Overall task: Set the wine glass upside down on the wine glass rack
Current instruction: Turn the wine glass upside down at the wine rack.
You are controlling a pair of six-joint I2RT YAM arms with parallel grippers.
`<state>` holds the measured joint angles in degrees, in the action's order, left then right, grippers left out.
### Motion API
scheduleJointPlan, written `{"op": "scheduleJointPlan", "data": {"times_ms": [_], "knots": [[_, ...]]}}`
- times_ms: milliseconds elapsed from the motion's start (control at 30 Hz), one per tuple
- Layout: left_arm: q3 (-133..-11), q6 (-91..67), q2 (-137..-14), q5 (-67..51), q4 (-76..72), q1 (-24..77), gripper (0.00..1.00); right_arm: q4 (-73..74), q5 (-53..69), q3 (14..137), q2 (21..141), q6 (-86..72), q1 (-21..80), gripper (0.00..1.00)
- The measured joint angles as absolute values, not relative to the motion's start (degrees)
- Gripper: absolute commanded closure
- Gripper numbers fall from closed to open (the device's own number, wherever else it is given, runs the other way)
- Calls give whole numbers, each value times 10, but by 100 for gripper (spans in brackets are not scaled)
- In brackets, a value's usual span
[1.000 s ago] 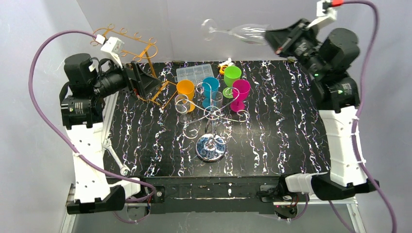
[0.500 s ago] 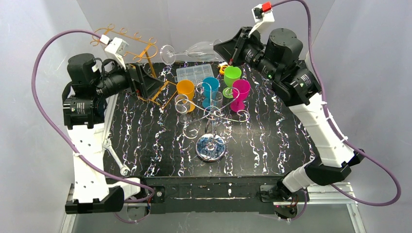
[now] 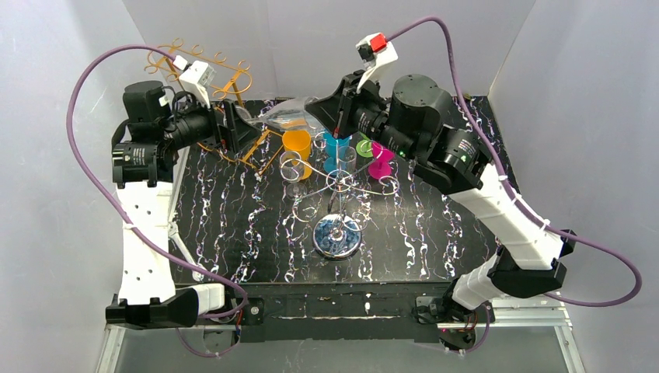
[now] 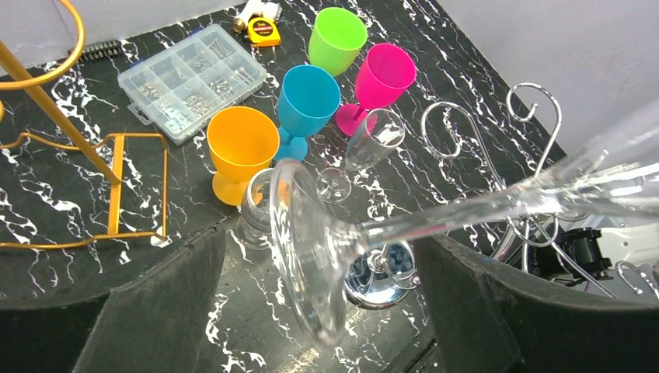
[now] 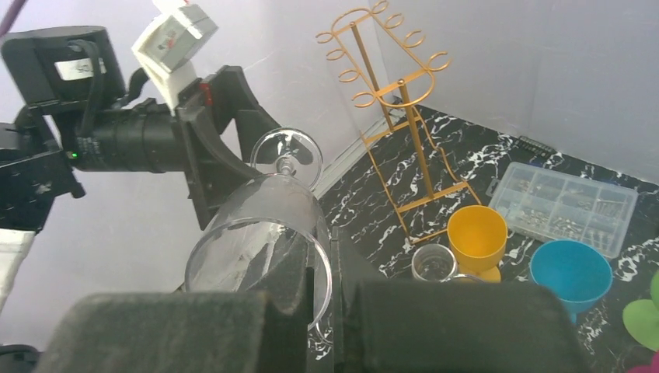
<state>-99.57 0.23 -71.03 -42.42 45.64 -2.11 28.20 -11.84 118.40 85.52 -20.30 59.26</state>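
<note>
The clear stemmed wine glass is smooth, glossy glass. The silver wire glass rack is mirror-polished metal. The black white-veined tabletop looks smooth, and the orange goblet is matt plastic.

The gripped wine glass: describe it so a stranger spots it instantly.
Above the black table, back left, the wine glass lies sideways in midair, bowl in the jaws of the right gripper. Unlike the clear glasses by the orange cup, it stands on nothing.
</note>
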Motion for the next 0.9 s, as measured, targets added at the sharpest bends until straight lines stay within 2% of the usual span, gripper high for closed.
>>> {"op": "scheduleJointPlan", "data": {"times_ms": [100, 133, 267, 367, 533, 900], "knots": [[-996, 5, -704, -426, 458, -21, 44, 281, -137, 1174, 849, -195, 600, 99], [-996, 6, -702, -428, 458, -21, 49, 281, -145, 1168, 845, -193, 603, 99], [-996, 11, -692, -446, 460, -21, 59, 281, -173, 1142, 827, -181, 621, 99], [-996, 10, -690, -452, 464, -22, 59, 266, -189, 1120, 814, -173, 636, 99], [-993, 7, -690, -464, 468, -21, 41, 224, -221, 1070, 791, -154, 666, 99], [-963, 27, -683, -486, 489, -21, 51, 181, -266, 1051, 789, -101, 713, 99]]}}
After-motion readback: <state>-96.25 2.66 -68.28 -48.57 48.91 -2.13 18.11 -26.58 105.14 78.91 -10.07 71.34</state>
